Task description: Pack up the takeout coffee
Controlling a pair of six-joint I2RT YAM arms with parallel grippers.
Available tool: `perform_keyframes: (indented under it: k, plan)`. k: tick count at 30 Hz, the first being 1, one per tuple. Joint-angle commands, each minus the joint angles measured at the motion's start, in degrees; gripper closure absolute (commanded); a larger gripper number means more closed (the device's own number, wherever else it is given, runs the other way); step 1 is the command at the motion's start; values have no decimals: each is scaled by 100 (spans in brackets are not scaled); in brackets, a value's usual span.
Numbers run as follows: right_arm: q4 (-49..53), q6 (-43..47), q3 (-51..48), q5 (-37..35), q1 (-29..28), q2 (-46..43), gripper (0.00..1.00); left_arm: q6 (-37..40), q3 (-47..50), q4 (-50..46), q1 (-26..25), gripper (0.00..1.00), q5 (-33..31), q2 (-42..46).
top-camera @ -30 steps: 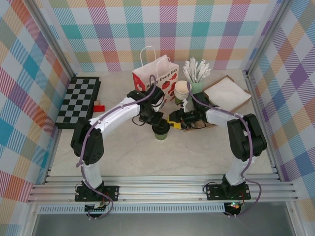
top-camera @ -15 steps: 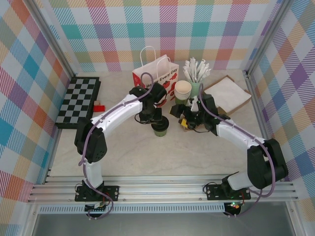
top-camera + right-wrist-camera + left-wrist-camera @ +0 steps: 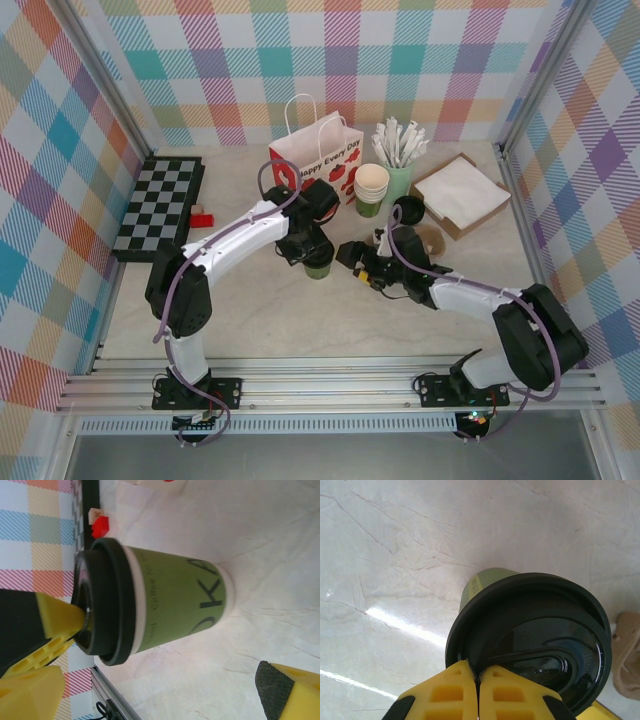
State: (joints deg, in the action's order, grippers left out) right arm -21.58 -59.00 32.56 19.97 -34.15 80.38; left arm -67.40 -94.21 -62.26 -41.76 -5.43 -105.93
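Upright on the pale marble table (image 3: 250, 310), the takeout coffee (image 3: 320, 266) stands in front of the red-and-white paper bag (image 3: 316, 152) and left of the brown cardboard carrier (image 3: 428, 240). Its wall is olive green with dark lettering, a thin white band under a glossy black lid (image 3: 535, 640) with a raised rim. The left gripper (image 3: 309, 251) hangs over the cup, its yellow fingers (image 3: 470, 690) pressed together with their tips resting on the lid near its edge. The right gripper (image 3: 353, 263), just beside the cup on the right, is spread wide and holds nothing.
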Motion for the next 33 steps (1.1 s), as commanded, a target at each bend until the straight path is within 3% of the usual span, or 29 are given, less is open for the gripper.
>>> perform_keyframes:
  k: [1,9,22,26,28,33]
  plan:
    - [-973,-229,-179,-470,-298,267,1,-563,109,-61,-74,100,-93,29]
    - [-1778,-578,-214,-768,-535,869,4,-772,257,-55,-87,100,79,-85]
    - [-1578,-1011,-505,-1503,-641,1069,5,-780,492,108,-87,100,188,-129]
    - [-998,-1747,-786,-1797,-629,1192,4,-851,997,262,-85,100,340,-224]
    - [-1207,-2023,-987,-1847,-619,1279,3,-936,1350,392,-87,100,491,-269]
    - [-850,-1952,-811,-1751,-619,1222,3,-881,1598,455,-86,100,494,-353]
